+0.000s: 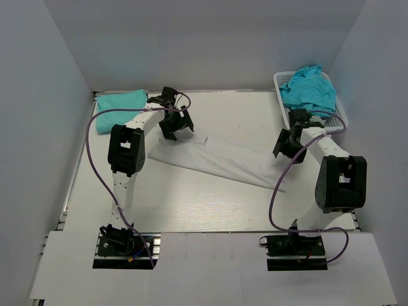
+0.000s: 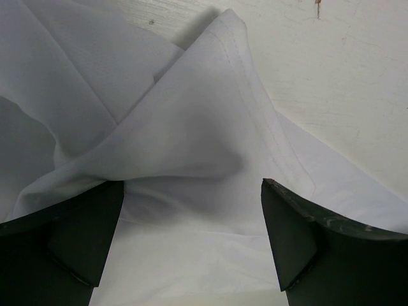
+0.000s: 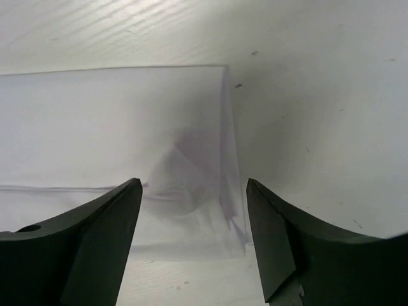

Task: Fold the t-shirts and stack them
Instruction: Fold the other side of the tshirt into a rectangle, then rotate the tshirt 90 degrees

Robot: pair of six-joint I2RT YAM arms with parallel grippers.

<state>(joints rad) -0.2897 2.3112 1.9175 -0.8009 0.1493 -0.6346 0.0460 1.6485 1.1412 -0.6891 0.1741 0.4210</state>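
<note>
A white t-shirt [image 1: 217,159] lies folded into a long strip across the middle of the table [image 1: 191,207]. My left gripper [image 1: 175,132] hovers open over its left end. In the left wrist view a raised fold of the white t-shirt [image 2: 191,121] stands between the spread fingers of the gripper [image 2: 192,183], which grip nothing. My right gripper [image 1: 282,152] is open over the strip's right end. There the white t-shirt [image 3: 115,127] lies flat on the table under the gripper [image 3: 193,182], with its corner just below the fingertips. A folded teal t-shirt [image 1: 121,102] rests at the back left.
A white lattice basket [image 1: 279,80] at the back right holds crumpled teal t-shirts [image 1: 309,89]. Grey walls close in the table on three sides. Purple cables loop from both arms.
</note>
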